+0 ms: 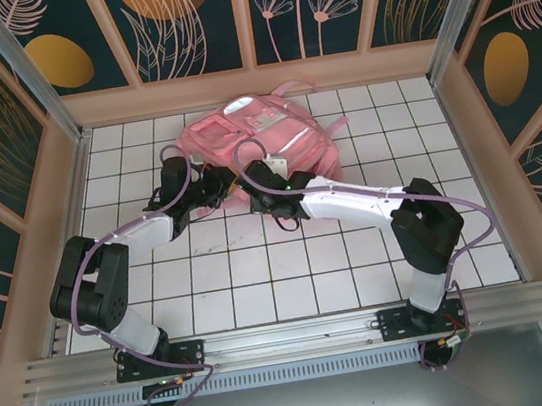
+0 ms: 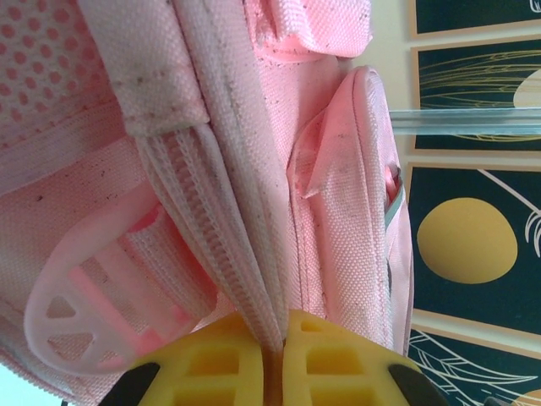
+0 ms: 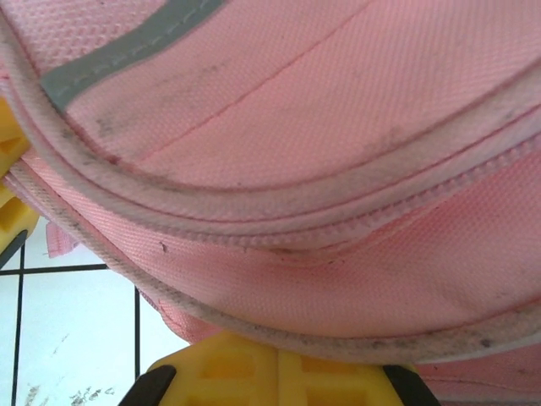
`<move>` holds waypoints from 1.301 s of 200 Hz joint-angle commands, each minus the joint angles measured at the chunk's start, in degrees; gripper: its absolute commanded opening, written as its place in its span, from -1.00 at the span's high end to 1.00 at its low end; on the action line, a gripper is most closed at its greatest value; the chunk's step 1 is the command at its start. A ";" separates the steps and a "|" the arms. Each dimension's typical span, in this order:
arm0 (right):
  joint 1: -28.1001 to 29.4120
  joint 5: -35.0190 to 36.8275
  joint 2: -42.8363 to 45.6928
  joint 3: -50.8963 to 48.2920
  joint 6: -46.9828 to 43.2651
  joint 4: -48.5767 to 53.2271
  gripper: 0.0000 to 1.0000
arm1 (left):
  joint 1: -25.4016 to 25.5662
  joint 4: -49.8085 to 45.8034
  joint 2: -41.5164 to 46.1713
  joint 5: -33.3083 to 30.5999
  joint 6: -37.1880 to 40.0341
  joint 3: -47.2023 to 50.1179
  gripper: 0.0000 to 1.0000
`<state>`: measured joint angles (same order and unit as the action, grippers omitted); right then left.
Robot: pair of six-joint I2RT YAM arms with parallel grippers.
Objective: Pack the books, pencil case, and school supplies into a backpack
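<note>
The pink backpack (image 1: 272, 137) lies at the back middle of the white tiled table. My left gripper (image 1: 231, 182) is at its near left edge. In the left wrist view the yellow fingers (image 2: 228, 364) are shut on the backpack's zip edge (image 2: 245, 279), and the fabric runs down between them at the left gripper (image 2: 275, 359). My right gripper (image 1: 252, 175) is just right of it. In the right wrist view the right gripper (image 3: 279, 372) is shut, tips together, and the backpack's piped rim (image 3: 338, 342) lies across the tips. Books, pencil case and school supplies are out of view.
A pale plastic strap buckle (image 2: 63, 317) hangs left of the zip. Bare white tiles (image 1: 261, 275) stretch between the backpack and the arm bases. Patterned walls and wooden frame rails (image 1: 254, 82) close in the table on three sides.
</note>
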<state>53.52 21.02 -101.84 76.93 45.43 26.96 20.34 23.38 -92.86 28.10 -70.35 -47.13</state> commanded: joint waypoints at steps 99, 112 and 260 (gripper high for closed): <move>-9.24 4.14 8.79 -4.67 -20.85 8.71 0.97 | 0.27 -5.47 1.85 -4.31 6.87 -1.11 0.89; -11.33 3.92 10.90 -6.48 -20.73 8.02 0.96 | 0.29 -5.97 1.98 -4.77 7.33 -1.17 0.89; -0.35 -2.82 7.34 -9.98 -0.42 -12.96 0.14 | 0.27 2.86 3.21 8.02 1.49 -2.61 0.74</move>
<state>52.29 12.27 -93.25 66.43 40.77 15.79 20.56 19.94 -92.71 31.05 -68.01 -47.68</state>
